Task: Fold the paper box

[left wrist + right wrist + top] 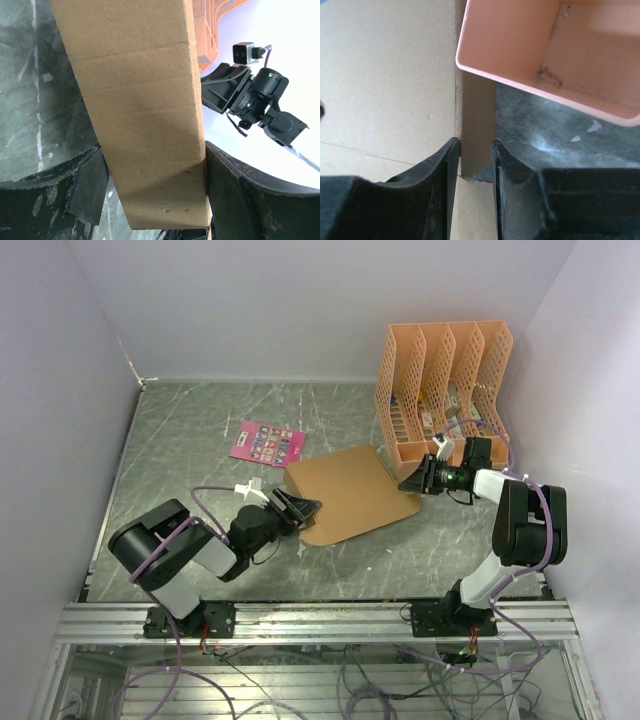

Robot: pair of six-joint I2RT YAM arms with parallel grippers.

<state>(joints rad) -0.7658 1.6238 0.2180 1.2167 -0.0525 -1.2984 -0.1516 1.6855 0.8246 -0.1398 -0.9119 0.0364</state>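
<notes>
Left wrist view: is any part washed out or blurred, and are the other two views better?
Left wrist view: the wall behind the right gripper is washed out to white, the paper box sharp; right wrist view: even light, the orange organizer pale, the fingers nearly black; top external view: evenly lit, no strong glare.

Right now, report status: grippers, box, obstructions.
Left gripper straddling a paper box flap, grip unclear. Right gripper opening at the opposite edge flap. Orange file organizer tight beside right gripper.
</notes>
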